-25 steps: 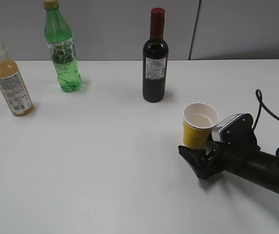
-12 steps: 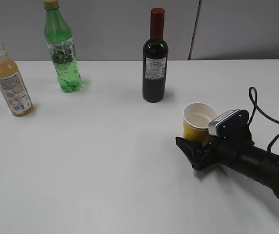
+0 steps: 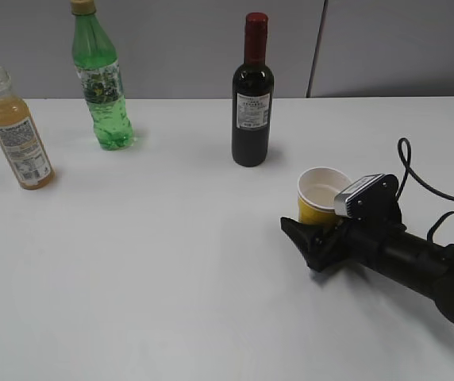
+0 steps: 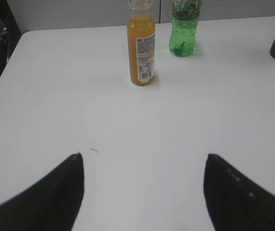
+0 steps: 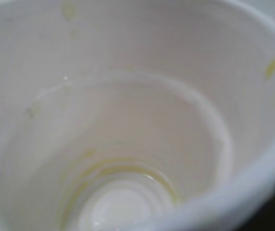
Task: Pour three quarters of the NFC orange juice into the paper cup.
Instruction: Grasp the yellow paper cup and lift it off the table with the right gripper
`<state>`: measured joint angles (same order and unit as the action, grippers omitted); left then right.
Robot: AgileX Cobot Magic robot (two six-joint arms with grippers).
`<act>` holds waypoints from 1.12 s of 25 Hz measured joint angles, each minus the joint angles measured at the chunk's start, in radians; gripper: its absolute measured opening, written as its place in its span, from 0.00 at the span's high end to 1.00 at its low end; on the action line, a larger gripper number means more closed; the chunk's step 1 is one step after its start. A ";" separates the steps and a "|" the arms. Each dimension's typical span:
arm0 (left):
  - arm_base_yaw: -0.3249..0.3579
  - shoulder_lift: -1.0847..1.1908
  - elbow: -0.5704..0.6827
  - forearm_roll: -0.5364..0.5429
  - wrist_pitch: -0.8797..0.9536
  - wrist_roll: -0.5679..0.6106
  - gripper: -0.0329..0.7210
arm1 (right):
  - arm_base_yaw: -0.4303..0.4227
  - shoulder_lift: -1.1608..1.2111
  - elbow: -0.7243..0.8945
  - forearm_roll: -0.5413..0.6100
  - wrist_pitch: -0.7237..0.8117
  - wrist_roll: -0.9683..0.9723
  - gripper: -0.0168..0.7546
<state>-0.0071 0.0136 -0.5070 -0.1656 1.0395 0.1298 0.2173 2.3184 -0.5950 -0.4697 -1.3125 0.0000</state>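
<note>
The right tool [image 3: 316, 238] lies low at right of centre in the exterior view, jaws spread wide around the base of the yellow paper cup [image 3: 323, 195], not clenched on it. The NFC orange juice [image 3: 17, 131] stands uncapped at far left on the tabletop [image 3: 171, 262]. The left tool [image 4: 142, 185] is released, holding nothing.

The outside camera looks down at a slant across the flat white table [image 3: 171, 262] toward the grey wall. The left wrist camera sits low and far back, and both see the small clear bottle of orange juice [image 3: 17, 131] [image 4: 141, 50]. The right wrist camera peers very close into the small yellow paper cup with a white inside [image 5: 128, 144] [image 3: 322, 197].
</note>
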 joint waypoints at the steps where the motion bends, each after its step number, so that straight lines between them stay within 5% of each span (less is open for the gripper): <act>1: 0.000 0.000 0.000 0.000 0.000 0.000 0.17 | 0.000 0.000 -0.003 -0.001 -0.001 0.000 0.10; 10: 0.000 0.000 0.000 0.000 0.000 0.000 0.17 | 0.000 0.018 -0.037 -0.012 -0.003 0.008 0.14; 23: 0.000 0.000 0.000 0.000 0.000 0.000 0.17 | 0.001 0.021 -0.041 -0.017 -0.003 0.010 0.40; 28: 0.000 0.000 0.000 0.000 0.000 0.000 0.17 | 0.001 0.021 -0.041 -0.020 -0.003 0.010 0.40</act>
<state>-0.0071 0.0136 -0.5070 -0.1656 1.0395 0.1298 0.2183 2.3396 -0.6362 -0.4895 -1.3152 0.0095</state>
